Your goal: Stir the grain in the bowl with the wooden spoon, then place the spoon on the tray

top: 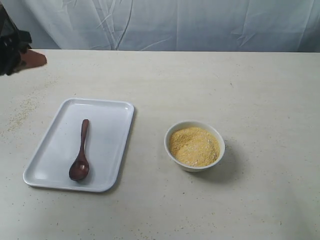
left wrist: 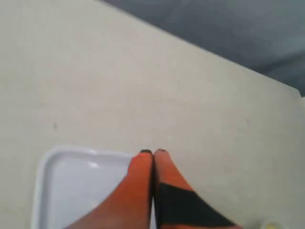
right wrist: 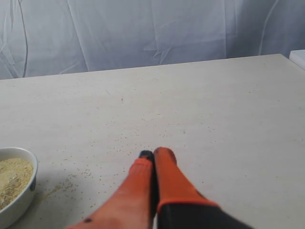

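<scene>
The wooden spoon [top: 81, 152] lay flat in the tray [top: 55, 145] near the tabletop's [top: 200, 80] left edge. It looked light, stiff and glossy enough to slip, so mid-handle seemed the place to pinch. The left tool [left wrist: 152, 151] and the right tool [right wrist: 157, 153] were both closed on nothing, neither touching it.

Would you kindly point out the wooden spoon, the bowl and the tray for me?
wooden spoon [top: 82, 145]: exterior view, midway along its slim handle.
bowl [top: 195, 124]: exterior view, on the far white rim above the grain.
tray [top: 107, 130]: exterior view, on the bare floor beside the spoon.
</scene>
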Tool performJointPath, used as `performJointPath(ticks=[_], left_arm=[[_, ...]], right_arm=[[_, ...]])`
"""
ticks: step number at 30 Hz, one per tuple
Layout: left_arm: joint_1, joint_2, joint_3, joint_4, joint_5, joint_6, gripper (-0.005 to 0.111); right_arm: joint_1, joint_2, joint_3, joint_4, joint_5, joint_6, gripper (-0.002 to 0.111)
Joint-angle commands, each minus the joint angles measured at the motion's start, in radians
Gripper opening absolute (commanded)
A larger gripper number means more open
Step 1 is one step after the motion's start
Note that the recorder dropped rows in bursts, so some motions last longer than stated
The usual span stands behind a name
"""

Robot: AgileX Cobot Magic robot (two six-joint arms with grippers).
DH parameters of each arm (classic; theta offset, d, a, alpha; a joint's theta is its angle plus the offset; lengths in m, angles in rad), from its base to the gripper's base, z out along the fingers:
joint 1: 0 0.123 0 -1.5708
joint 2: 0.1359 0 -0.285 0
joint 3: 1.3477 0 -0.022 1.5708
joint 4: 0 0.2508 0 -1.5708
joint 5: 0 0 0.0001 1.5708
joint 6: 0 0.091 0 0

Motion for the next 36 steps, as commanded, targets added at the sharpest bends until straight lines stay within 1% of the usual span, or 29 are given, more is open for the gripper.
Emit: performJointPath(ticks=[1,2,3,4,6,7,8,9,10,12,13,14,17,18,19,21,23,25,30,32,34,36], left_arm=[[-0.069,-0.226,-0.005,-0.003,0.232,0.27,0.0],[-0.087,-0.264,-0.005,-0.003,0.3,0.35,0.0],[-0.111,-0.309,-0.001,-0.003,0.414,0.429,0.0],[-0.137,-0.344,0.009,-0.003,0.575,0.476,0.0],[-0.179,-0.383,0.031,-0.003,0.976,0.519,0.0],[-0.191,-0.39,0.04,-0.032,1.15,0.558,0.0],[-0.193,-0.392,0.045,-0.098,1.269,0.651,0.0],[-0.191,-0.392,0.045,-0.232,1.39,0.791,0.0],[-0.191,-0.392,0.045,-0.384,1.486,0.954,0.0],[-0.191,-0.392,0.045,-0.728,1.608,1.24,0.0],[-0.191,-0.397,0.045,-0.89,1.648,1.353,0.0],[-0.191,-0.406,0.045,-1.011,1.661,1.437,0.0],[-0.193,-0.477,0.045,-1.411,1.643,1.751,0.0],[-0.193,-0.515,0.045,-1.542,1.641,1.83,0.0],[-0.193,-0.549,0.045,-1.598,1.643,1.882,0.0],[-0.193,-0.645,0.045,-1.747,1.644,1.933,0.0],[-0.193,-0.728,0.045,-1.821,1.653,1.956,0.0],[-0.191,-0.8,0.045,-1.848,1.656,1.956,0.0],[-0.191,-0.95,0.045,-1.824,1.653,1.956,0.0],[-0.191,-0.986,0.045,-1.777,1.661,1.965,0.0],[-0.191,-1.008,0.047,-1.683,1.713,1.965,0.0],[-0.191,-1.037,0.08,-1.581,1.709,1.965,0.0]], right_arm=[[-0.006,-0.006,0.001,0.0,-0.008,0.0,0.0],[-0.006,-0.006,0.001,0.0,-0.008,0.0,0.0],[-0.006,-0.006,0.001,0.0,-0.008,0.0,0.0],[-0.006,-0.006,0.001,0.0,-0.008,0.0,0.0],[-0.006,-0.006,0.001,0.0,-0.008,0.0,0.0],[-0.006,-0.006,0.001,0.0,-0.008,0.0,0.0],[-0.006,-0.006,0.001,0.0,-0.008,0.0,0.0],[-0.006,-0.006,0.001,0.0,-0.008,0.0,0.0],[-0.006,-0.006,0.001,0.0,-0.008,0.0,0.0],[-0.006,-0.006,0.001,0.0,-0.008,0.0,0.0],[-0.006,-0.006,0.001,0.0,-0.008,0.0,0.0],[-0.006,-0.006,0.001,0.0,-0.008,0.0,0.0],[-0.006,-0.006,0.001,0.0,-0.008,0.0,0.0],[-0.006,-0.006,0.001,0.0,-0.008,0.0,0.0],[-0.006,-0.006,0.001,0.0,-0.008,0.0,0.0],[-0.006,-0.006,0.001,0.0,-0.008,0.0,0.0],[-0.006,-0.006,0.001,0.0,-0.008,0.0,0.0],[-0.006,-0.006,0.001,0.0,-0.008,0.0,0.0],[-0.006,-0.006,0.001,0.0,-0.008,0.0,0.0],[-0.006,-0.006,0.001,0.0,-0.008,0.0,0.0],[-0.006,-0.006,0.001,0.0,-0.008,0.0,0.0],[-0.006,-0.006,0.001,0.0,-0.008,0.0,0.0]])
